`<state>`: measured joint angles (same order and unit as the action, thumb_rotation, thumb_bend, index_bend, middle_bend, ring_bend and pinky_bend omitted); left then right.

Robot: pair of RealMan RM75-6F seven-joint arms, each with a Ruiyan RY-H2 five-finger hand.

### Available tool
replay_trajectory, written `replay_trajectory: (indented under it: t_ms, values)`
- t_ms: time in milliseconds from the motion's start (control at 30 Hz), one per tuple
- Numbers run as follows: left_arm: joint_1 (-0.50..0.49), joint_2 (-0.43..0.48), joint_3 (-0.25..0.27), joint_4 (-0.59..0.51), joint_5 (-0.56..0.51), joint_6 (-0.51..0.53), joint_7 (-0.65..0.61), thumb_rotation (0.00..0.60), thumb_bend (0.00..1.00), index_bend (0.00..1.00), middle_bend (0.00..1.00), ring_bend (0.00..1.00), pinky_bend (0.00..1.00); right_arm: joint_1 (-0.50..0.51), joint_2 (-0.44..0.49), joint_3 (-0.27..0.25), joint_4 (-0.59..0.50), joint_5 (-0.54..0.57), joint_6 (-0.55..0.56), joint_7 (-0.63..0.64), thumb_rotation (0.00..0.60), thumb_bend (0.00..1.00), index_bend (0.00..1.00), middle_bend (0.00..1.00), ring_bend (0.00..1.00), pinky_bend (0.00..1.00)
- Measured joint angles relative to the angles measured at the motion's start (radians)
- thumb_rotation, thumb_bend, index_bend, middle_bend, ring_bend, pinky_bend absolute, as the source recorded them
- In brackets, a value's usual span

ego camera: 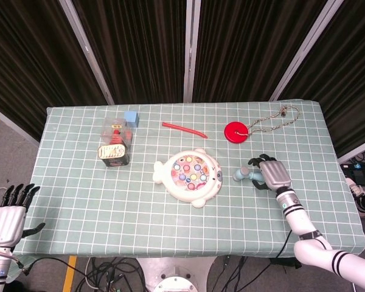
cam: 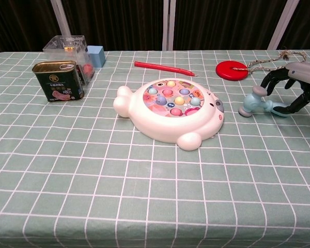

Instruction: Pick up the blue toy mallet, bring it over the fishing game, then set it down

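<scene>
The blue toy mallet (ego camera: 242, 174) (cam: 253, 101) lies on the green checked cloth, to the right of the white fishing game (ego camera: 191, 176) (cam: 170, 111). My right hand (ego camera: 274, 173) (cam: 294, 85) hovers over the mallet's handle, fingers arched down on the far side and thumb on the near side. The fingers are still apart and the mallet rests on the cloth. Its grey head sticks out to the left of the hand. My left hand (ego camera: 6, 216) hangs off the table's front-left corner, fingers spread and holding nothing.
A tin can (ego camera: 114, 153) (cam: 58, 80), a clear box (ego camera: 117, 129) and a blue cube (ego camera: 131, 117) stand at the back left. A red pen (ego camera: 184, 129) lies behind the game. A red disc (ego camera: 236, 131) with a cord sits behind the mallet.
</scene>
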<state>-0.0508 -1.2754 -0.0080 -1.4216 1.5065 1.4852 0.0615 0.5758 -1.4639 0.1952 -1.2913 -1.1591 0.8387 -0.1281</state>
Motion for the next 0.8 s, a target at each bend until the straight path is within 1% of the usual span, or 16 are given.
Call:
replay_trajectory:
  t_ms: [200, 467, 800]
  values:
    - [-0.001, -0.004, 0.0, 0.009, 0.001, 0.0, -0.007, 0.6, 0.06, 0.13, 0.1, 0.05, 0.02, 0.027, -0.03, -0.005, 0.016, 0.017, -0.024, -0.012, 0.6, 0.3, 0.36, 0.39, 0.21, 0.25]
    - [0.003, -0.005, 0.001, 0.019, -0.003, 0.001, -0.017, 0.6, 0.06, 0.13, 0.1, 0.05, 0.02, 0.05, -0.048, -0.007, 0.031, 0.054, -0.042, -0.035, 0.6, 0.35, 0.38, 0.4, 0.22, 0.26]
    - [0.007, -0.008, 0.002, 0.029, -0.007, 0.002, -0.027, 0.6, 0.06, 0.13, 0.1, 0.05, 0.02, 0.063, -0.06, -0.018, 0.041, 0.082, -0.047, -0.052, 0.6, 0.41, 0.42, 0.43, 0.26, 0.26]
